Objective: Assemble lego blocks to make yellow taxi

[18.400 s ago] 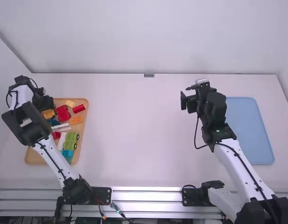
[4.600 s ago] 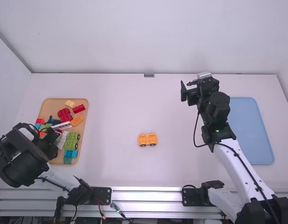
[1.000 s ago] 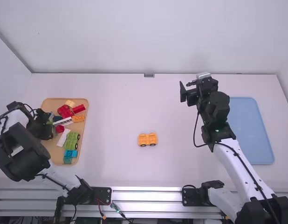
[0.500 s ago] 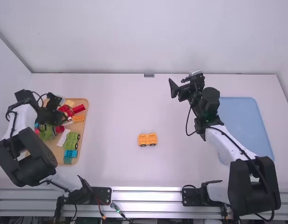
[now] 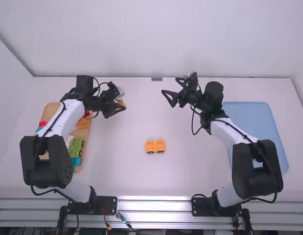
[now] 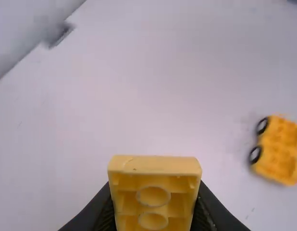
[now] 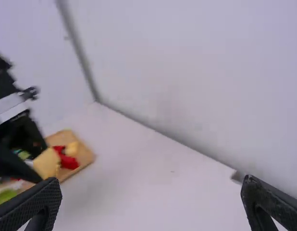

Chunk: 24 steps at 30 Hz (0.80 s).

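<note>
left gripper point(image 5: 120, 102) clamps pale-yellow plastic block point(image 6: 155, 165), eleven o'clock from yellow-orange wheeled plastic base point(image 5: 155, 146). right gripper point(image 5: 169, 86), near twelve, stands spread.

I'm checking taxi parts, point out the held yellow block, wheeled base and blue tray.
Yellow block point(image 6: 155, 165): left wrist view, smooth side.
Wheeled base point(image 5: 155, 146): high view, body's middle.
Blue tray point(image 5: 257, 121): high view, bare floor.

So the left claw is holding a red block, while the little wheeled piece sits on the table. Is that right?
Not quite: the block is yellow, not red, as the left wrist view shows. The left claw is indeed holding it, and the little wheeled piece sits on the table.
</note>
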Each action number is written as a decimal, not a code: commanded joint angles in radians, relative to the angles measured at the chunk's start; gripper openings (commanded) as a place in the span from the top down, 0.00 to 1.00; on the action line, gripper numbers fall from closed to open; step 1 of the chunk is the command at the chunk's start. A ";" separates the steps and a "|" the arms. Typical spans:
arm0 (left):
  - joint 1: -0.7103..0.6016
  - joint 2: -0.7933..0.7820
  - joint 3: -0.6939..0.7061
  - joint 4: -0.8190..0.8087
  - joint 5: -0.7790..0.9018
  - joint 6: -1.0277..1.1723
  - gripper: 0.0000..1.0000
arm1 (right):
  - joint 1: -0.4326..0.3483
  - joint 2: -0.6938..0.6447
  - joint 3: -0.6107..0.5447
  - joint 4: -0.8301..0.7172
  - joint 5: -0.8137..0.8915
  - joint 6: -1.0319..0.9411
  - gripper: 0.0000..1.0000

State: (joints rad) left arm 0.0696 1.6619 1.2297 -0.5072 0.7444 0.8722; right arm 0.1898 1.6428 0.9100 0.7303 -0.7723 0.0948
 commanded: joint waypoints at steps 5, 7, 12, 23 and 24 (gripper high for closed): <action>-0.113 -0.020 0.005 0.040 0.302 -0.002 0.98 | 0.001 0.027 0.055 0.001 -0.376 -0.175 0.01; -0.141 -0.018 0.005 0.090 0.343 -0.076 0.98 | 0.004 0.027 0.055 0.015 -0.376 -0.174 0.01; -0.193 0.005 0.000 0.241 0.349 -0.216 0.98 | 0.043 0.027 0.055 0.014 -0.372 -0.176 0.04; -0.214 0.040 -0.041 0.390 0.520 -0.229 0.98 | 0.052 0.027 0.055 0.086 -0.544 -0.169 0.14; -0.212 0.042 -0.053 0.416 0.552 -0.229 0.98 | 0.051 0.027 0.055 0.108 -0.544 -0.130 0.13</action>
State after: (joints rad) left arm -0.1440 1.6901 1.1999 -0.1070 1.1950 0.6487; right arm 0.2497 1.6661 0.9321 0.8219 -1.2716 -0.1059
